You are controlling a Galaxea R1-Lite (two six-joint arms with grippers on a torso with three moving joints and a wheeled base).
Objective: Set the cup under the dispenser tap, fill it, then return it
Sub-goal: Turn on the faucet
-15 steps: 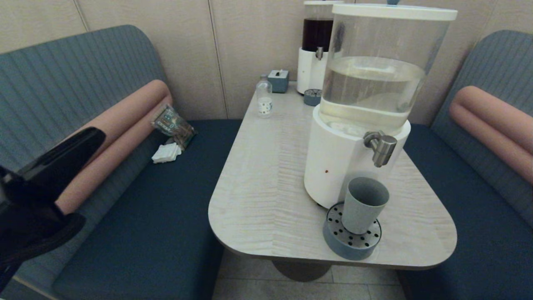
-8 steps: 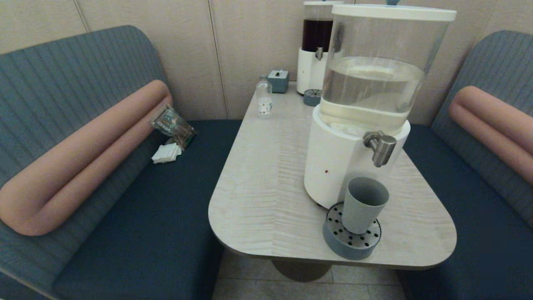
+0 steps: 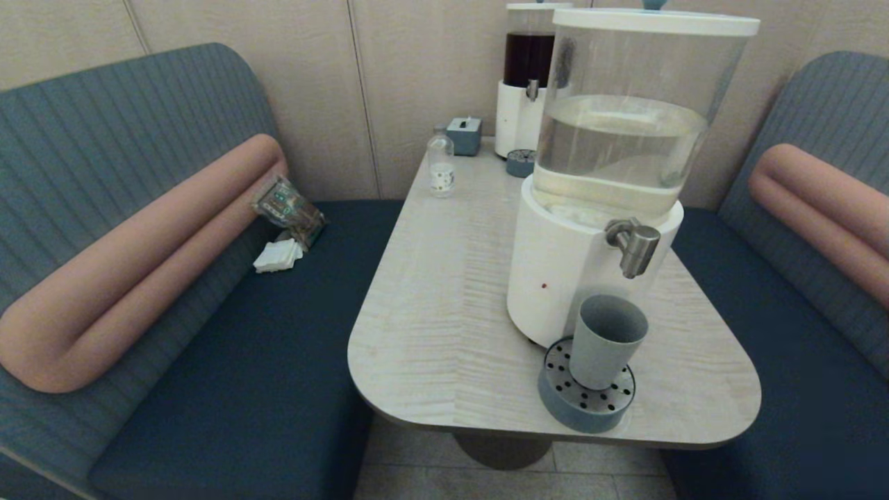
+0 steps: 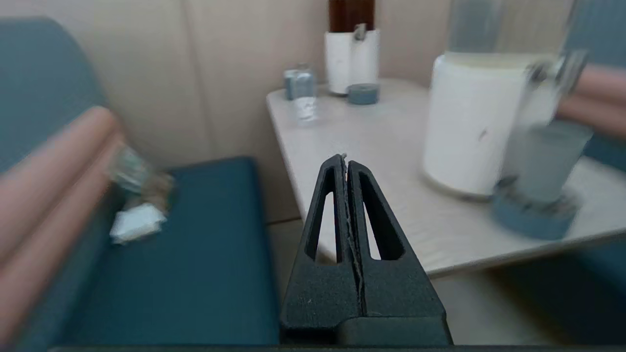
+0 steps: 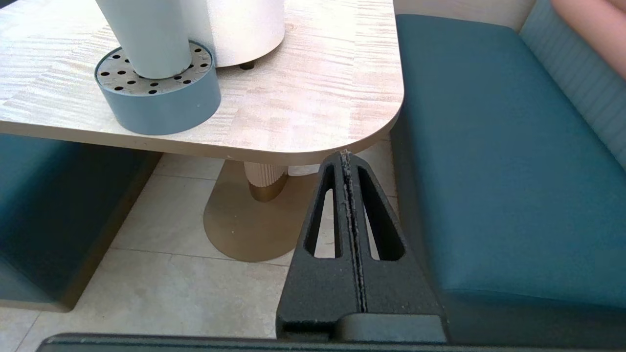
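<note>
From the head, the cup (image 3: 605, 349) stands upright on the drip tray (image 3: 585, 403) below the dispenser tap (image 3: 634, 244); neither arm shows. The left gripper (image 4: 346, 164), pressed closed and empty, has the cup well ahead, off to one side. The right gripper (image 5: 346, 157), likewise closed and empty, sits below the table edge (image 5: 313, 151), cup beyond.

Left gripper (image 4: 346, 164) and right gripper (image 5: 346, 159), jaws pressed together, empty.

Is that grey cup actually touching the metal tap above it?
Apart. The head view shows the cup standing on the drip tray, with white dispenser base visible between its rim and the tap.
</note>
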